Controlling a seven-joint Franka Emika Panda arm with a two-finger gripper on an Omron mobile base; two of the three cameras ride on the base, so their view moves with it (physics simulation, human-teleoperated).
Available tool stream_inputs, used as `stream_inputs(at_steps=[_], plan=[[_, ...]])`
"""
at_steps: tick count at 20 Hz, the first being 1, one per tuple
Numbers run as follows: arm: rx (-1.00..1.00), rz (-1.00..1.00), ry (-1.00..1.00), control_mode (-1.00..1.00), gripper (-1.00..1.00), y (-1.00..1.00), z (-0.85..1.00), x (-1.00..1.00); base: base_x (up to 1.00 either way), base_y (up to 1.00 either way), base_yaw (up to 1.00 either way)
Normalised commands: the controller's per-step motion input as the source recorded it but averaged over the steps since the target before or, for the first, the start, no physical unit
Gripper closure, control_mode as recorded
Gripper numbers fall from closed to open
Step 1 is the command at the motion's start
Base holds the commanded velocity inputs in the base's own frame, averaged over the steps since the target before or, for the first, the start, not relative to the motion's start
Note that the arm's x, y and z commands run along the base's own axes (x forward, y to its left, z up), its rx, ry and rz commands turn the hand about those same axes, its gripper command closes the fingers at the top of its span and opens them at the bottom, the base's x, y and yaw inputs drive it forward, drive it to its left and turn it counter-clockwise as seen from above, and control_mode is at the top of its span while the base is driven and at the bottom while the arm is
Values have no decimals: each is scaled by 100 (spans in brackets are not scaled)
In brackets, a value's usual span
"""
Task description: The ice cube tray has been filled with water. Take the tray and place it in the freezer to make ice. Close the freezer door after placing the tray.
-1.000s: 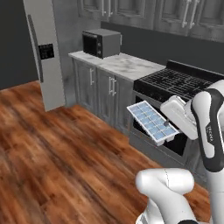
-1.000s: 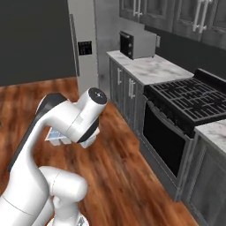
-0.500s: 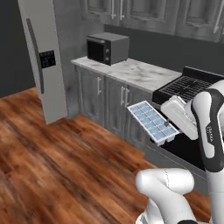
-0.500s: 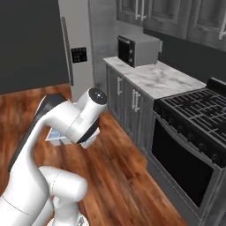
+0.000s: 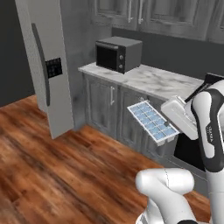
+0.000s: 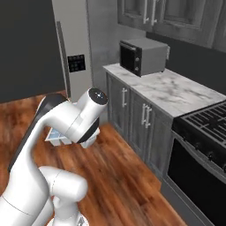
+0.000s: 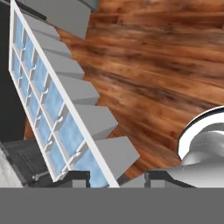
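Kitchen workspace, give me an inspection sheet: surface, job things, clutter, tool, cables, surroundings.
Surface: marble counter, bare apart from the microwave.
Job things: ice cube tray carried in the air, tilted, cells filled with pale blue water; freezer at left, door open.
Clutter: nothing seen.
Tool: tool shut on one end of the tray.
Cables: nothing seen.
Surroundings: microwave on the counter, stove to the right, grey cabinets, wooden floor.

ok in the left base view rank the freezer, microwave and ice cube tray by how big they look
1. freezer, largest by far.
2. microwave.
3. ice cube tray, which looks close to the microwave in size, but it is nearer the camera, so that order is unsure.
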Motion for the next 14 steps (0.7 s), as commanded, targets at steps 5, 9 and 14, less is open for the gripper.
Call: stream_inputs(at_steps=[5, 9, 14], plan=[[0, 0, 0, 100, 100, 0, 0, 0, 98, 100, -15], [0, 0, 0, 100, 100, 0, 0, 0, 69, 100, -10], [0, 0, 0, 100, 100, 0, 0, 0, 59, 100, -9]])
